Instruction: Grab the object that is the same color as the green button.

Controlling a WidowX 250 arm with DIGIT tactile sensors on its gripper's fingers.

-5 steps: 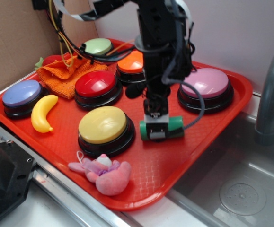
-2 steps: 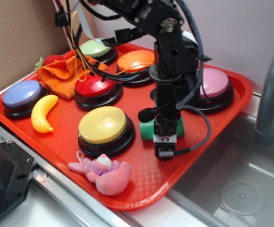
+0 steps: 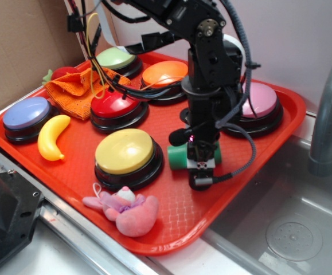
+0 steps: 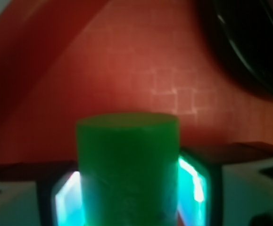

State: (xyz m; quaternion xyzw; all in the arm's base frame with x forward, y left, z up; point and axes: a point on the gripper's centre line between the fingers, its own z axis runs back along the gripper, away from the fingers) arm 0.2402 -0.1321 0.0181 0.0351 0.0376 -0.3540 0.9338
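Pincer (image 3: 201,166) first: it points down at the centre-right of the exterior frame, and its two fingers (image 4: 200,188) sit closed against the sides of the green cylinder (image 3: 180,156), which lies on its side on the tray just right of the yellow button. From the wrist view the cylinder (image 4: 128,169) fills the lower middle of the frame, a finger pressed to each flank, green light glowing on the pads.

Largest thing in sight is the red tray (image 3: 171,209), spread across most of the frame, with a steel sink (image 3: 292,229) at lower right and a grey faucet (image 3: 326,109) at the right edge. Cardboard (image 3: 16,51) stands at upper left. The black arm (image 3: 209,74) comes down from the top centre, cables trailing off it.

On the tray sit the buttons: the pink button (image 3: 263,103) at right, partly behind the arm; the yellow button (image 3: 125,153) at centre; the red button (image 3: 117,109) above it; the blue button (image 3: 25,114) at far left; the orange button (image 3: 164,74) and the green button (image 3: 117,57) toward the back edge. An orange cloth (image 3: 74,89) is bunched at upper left, a pink plush toy (image 3: 128,212) lies near the front edge, and a yellow banana (image 3: 52,136) lies beside the blue button.
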